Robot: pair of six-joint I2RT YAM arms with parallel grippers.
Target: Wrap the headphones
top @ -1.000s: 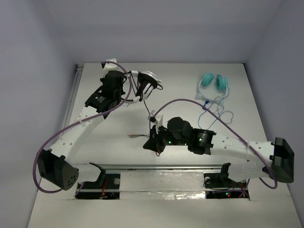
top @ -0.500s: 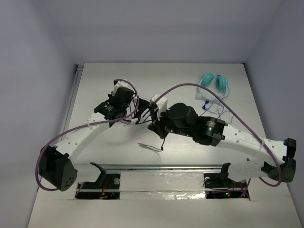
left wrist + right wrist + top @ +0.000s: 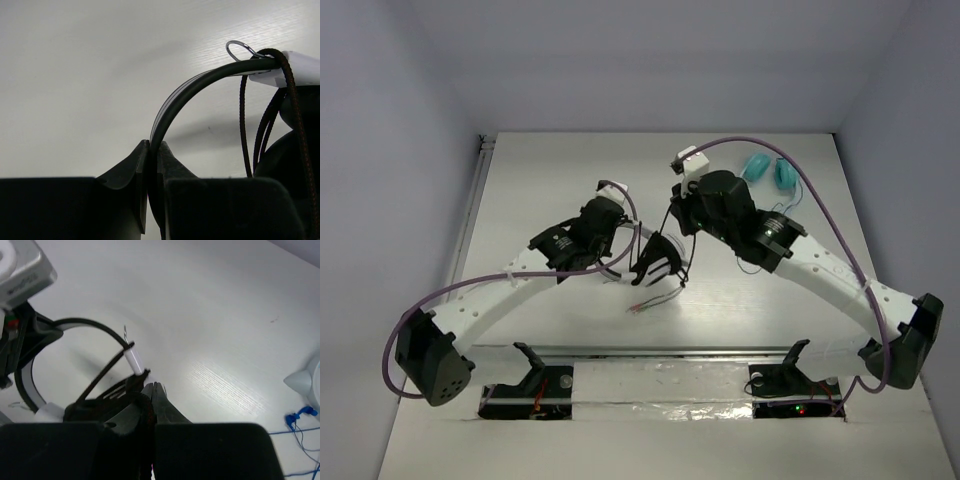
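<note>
Left gripper [image 3: 152, 155] is pinching the thin black headband [image 3: 200, 85] of the headphones [image 3: 660, 258] between its closed jaws, edge-on, near the middle of the arc. I am holding them over the middle of the table [image 3: 550, 180], somewhat closer to the near edge, and they appear to be lifted off the surface. Right gripper [image 3: 150, 387] is clenched too, on the thin black cable [image 3: 243, 125], on the far side of the headphones, and the cable is running fairly straight between the two. Several strands are hanging beside the white slider [image 3: 300, 67], and one is crossing over it. The loose end [image 3: 645, 305] is lying on the table below.

To do this step well, I am thinking the left grip must be firm and quiet, because the band is narrow and could twist in the jaws. The right hand should lead the cable around the band with only light tension. Too much would pull the headphones out, and too little would let the turns slide. I would also steer away from the teal headphones [image 3: 770, 170] near the far right corner, so that their blue cord [image 3: 300, 417] is not catching.
</note>
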